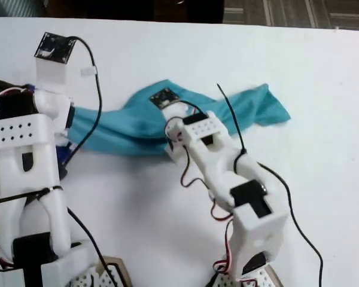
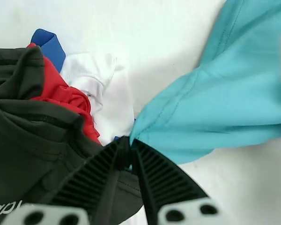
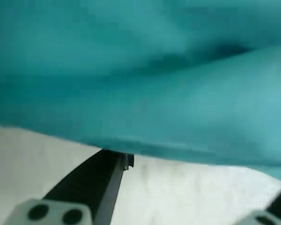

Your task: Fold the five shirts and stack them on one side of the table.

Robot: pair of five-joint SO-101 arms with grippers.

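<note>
Left end effector (image 2: 128,152) pinched on teal shirt (image 2: 225,103) corner, likely anchoring it; right end effector (image 3: 203,173) open astride hem.

No text, number or sign can be read in full. The black shirt (image 2: 28,154) carries white lettering (image 2: 4,209) that is cut off at the view's edge and cannot be made out as a word. A cable (image 1: 99,95) bears a small white tag (image 1: 88,72), and no marking on it can be made out.
</note>
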